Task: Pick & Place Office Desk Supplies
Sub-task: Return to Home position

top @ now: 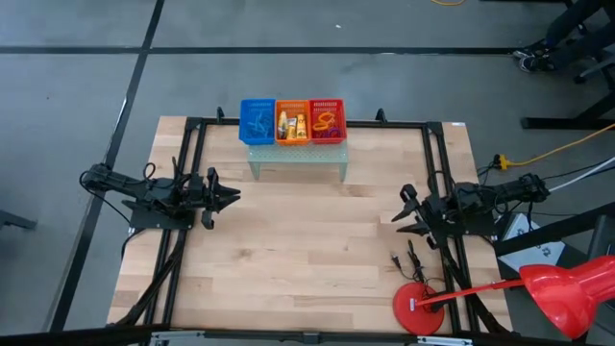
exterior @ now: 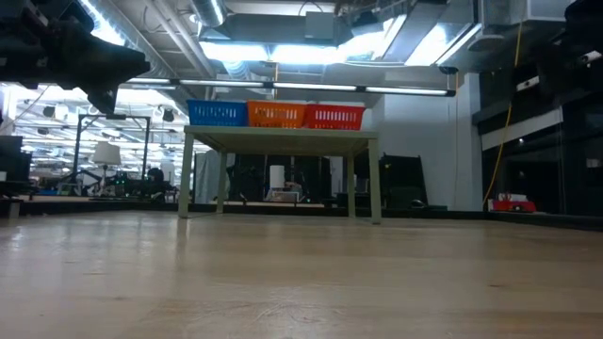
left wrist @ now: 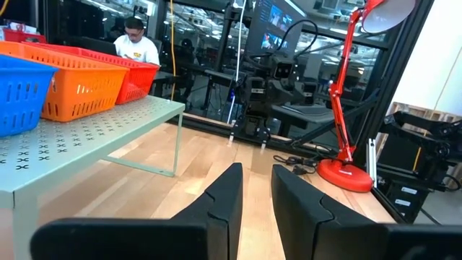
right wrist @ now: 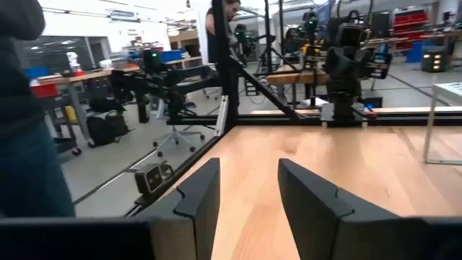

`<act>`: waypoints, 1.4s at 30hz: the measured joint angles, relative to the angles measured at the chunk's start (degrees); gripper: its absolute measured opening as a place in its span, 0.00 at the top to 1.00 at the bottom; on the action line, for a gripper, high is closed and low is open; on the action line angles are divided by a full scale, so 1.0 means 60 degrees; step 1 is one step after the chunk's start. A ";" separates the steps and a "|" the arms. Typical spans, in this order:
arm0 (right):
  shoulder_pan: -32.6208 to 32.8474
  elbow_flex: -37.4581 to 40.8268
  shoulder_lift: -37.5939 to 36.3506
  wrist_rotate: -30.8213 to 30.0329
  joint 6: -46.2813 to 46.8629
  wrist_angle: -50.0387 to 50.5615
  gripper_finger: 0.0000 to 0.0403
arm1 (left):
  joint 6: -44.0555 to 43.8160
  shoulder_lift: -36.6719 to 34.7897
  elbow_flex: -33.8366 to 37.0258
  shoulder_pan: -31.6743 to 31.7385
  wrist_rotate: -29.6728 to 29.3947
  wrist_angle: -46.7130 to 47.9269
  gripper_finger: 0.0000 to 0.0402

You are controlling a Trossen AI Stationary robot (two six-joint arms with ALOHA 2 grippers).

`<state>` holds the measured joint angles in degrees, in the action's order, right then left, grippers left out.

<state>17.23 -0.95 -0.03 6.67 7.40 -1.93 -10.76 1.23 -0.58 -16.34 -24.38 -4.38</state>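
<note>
Three bins, blue (exterior: 217, 114), orange (exterior: 275, 115), red (exterior: 333, 117), sit side by side on green stand (top: 298, 159) at counter's (top: 307, 250) far edge, supplies (top: 291, 124) inside; left tool (left wrist: 255, 177) and right tool (right wrist: 247, 166) empty, fingers apart; risk: right arm homing snags dark cable (top: 415, 261) beside red lamp (top: 420, 309).

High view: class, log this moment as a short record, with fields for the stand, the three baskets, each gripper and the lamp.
stand: pale green, middle of the table's back edge
baskets: blue basket, orange basket, red basket, side by side on the stand
left gripper: over the table's left side, jaws slightly apart, empty
right gripper: over the right side, jaws apart, empty
lamp: red, base at the near right corner
</note>
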 joint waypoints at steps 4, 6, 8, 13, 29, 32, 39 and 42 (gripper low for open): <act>0.0000 0.0000 0.0000 -0.0217 -0.0001 0.0006 0.64 | 0.0000 0.0000 0.0000 0.0001 0.0003 -0.0003 0.82; 0.0000 0.0000 0.0000 -0.0217 0.0000 0.0004 0.64 | 0.0000 0.0000 0.0000 0.0000 0.0003 -0.0007 0.83; 0.0000 0.0000 0.0000 -0.0217 0.0000 0.0007 0.64 | 0.0000 0.0000 0.0000 0.0001 0.0002 -0.0004 0.82; 0.0000 0.0000 0.0000 -0.0217 0.0000 0.0005 0.64 | 0.0000 0.0000 0.0000 0.0000 0.0003 -0.0007 0.82; 0.0000 0.0000 0.0004 -0.0217 -0.0001 0.0007 0.64 | 0.0000 0.0000 0.0000 0.0000 0.0003 -0.0007 0.82; 0.0000 0.0000 0.0004 -0.0217 -0.0002 0.0007 0.64 | 0.0000 0.0000 0.0000 0.0001 0.0003 -0.0007 0.82; 0.0000 0.0000 0.0004 -0.0217 0.0000 0.0007 0.64 | 0.0000 0.0000 0.0000 0.0000 0.0003 -0.0007 0.82; 0.0000 0.0000 0.0004 -0.0217 -0.0004 0.0007 0.64 | 0.0000 0.0000 0.0000 0.0000 0.0003 -0.0007 0.83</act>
<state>17.23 -0.95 -0.01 5.37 7.38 -1.89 -10.76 1.23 -0.58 -16.34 -24.36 -4.43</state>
